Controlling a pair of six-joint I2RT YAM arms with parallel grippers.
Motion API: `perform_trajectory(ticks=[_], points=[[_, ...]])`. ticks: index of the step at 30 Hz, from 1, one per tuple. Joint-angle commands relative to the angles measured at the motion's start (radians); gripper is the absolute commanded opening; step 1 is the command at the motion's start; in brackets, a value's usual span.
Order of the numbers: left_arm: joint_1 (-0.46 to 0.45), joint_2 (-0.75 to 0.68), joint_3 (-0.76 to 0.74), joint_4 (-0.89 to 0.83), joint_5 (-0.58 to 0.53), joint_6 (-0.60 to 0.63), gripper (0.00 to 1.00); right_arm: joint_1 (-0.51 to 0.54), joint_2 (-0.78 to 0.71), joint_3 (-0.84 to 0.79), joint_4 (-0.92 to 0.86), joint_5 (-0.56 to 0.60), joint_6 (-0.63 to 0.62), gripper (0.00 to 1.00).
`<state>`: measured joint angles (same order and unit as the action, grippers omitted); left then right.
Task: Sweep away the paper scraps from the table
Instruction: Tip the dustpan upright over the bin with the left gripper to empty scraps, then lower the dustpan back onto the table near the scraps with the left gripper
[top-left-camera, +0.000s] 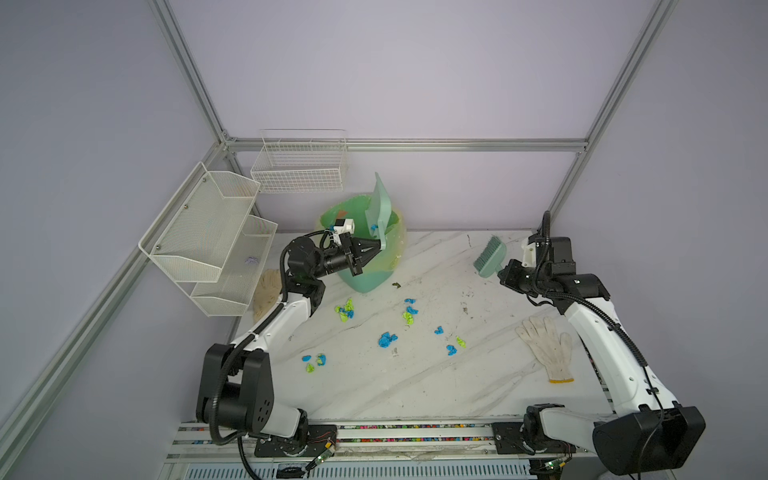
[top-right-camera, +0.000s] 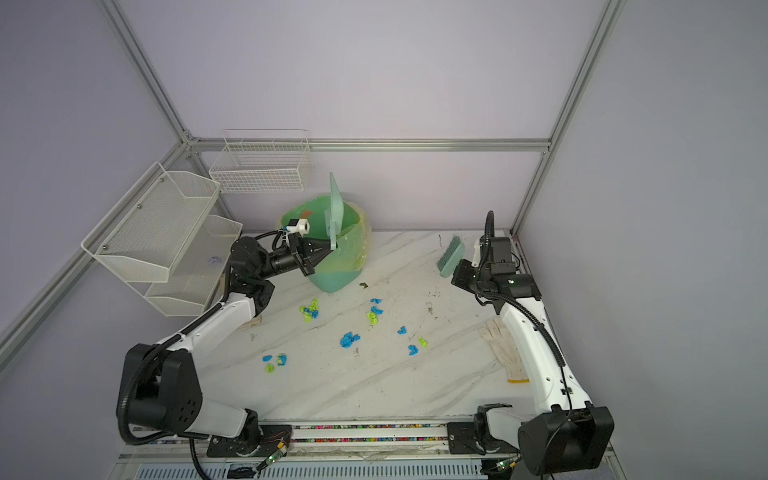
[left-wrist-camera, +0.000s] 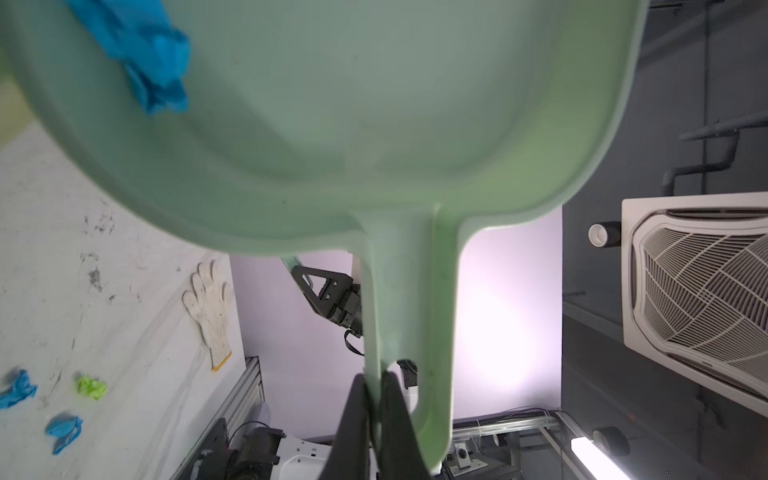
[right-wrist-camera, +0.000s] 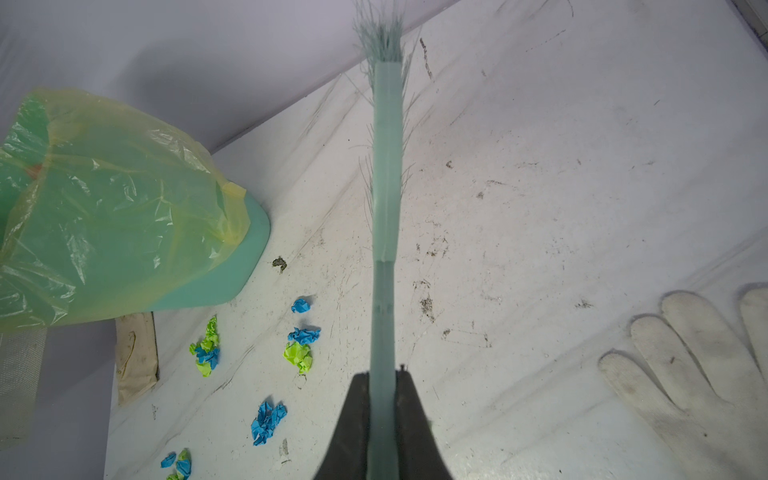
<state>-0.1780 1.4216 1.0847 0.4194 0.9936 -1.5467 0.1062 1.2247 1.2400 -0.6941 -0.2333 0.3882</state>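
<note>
clamping upright dustpan (top-left-camera: 379, 208), left gripper (top-left-camera: 377, 247) — right gripper (top-left-camera: 501, 271) pinches brush (top-left-camera: 490, 254) — paper scraps (top-left-camera: 386, 339) strewn across table (top-left-camera: 415, 386).

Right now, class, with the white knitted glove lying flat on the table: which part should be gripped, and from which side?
Probably the yellow-edged cuff, pinched from straight above. The white knitted glove lies flat on the table, fingers splayed toward the back wall; the cuff is its one compact end.

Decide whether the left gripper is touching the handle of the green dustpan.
Touching. The left wrist view shows the left gripper closed on the handle of the green dustpan, both fingers pressed against its thin edge with no gap.
</note>
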Motion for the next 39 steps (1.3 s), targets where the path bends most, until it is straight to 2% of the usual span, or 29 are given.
perform_trajectory(ticks=[1,6,12,18,23,30,39], points=[[-0.008,-0.062,0.238,-0.784,-0.108,0.579,0.0,-0.003,-0.017,0.042,-0.038,-0.018,-0.009,0.0],[-0.04,-0.09,0.218,-0.895,-0.149,0.657,0.0,-0.003,-0.005,0.054,-0.073,-0.045,-0.017,0.0],[-0.122,-0.102,0.285,-1.199,-0.324,0.859,0.0,-0.003,0.022,0.098,-0.126,-0.067,-0.04,0.0],[-0.196,-0.129,0.375,-1.384,-0.482,0.952,0.0,-0.003,0.037,0.177,-0.176,-0.035,-0.058,0.0],[-0.24,-0.163,0.43,-1.43,-0.542,0.962,0.0,-0.003,0.031,0.178,-0.183,-0.038,-0.055,0.0],[-0.343,-0.186,0.371,-1.465,-0.614,0.967,0.0,-0.003,0.022,0.189,-0.226,-0.051,-0.055,0.0],[-0.578,-0.173,0.215,-1.469,-0.784,0.929,0.0,-0.003,0.014,0.179,-0.247,-0.104,-0.042,0.0]])
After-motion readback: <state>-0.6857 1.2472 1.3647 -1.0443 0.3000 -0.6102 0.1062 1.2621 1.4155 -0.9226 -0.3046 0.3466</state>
